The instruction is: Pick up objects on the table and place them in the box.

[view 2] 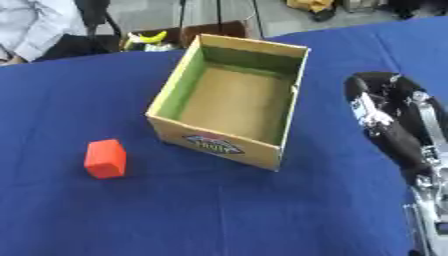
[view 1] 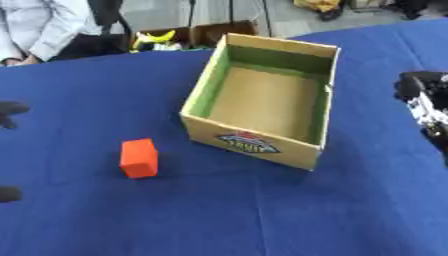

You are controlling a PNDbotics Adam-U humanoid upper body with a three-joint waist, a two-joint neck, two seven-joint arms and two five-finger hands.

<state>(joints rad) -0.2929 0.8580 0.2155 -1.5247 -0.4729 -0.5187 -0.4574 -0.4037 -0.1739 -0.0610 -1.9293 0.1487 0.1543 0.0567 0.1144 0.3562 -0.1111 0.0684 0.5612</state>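
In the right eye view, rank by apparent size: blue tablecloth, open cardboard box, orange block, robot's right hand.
1. Blue tablecloth
2. Open cardboard box
3. Robot's right hand, cut off at the view's edge and nearer the camera, so its rank against the box is unsure
4. Orange block

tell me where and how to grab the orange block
Probably from above, pinching two opposite side faces of the orange block. It lies flat on the blue table, clear of the box, with open space all round. The left hand is on its side.
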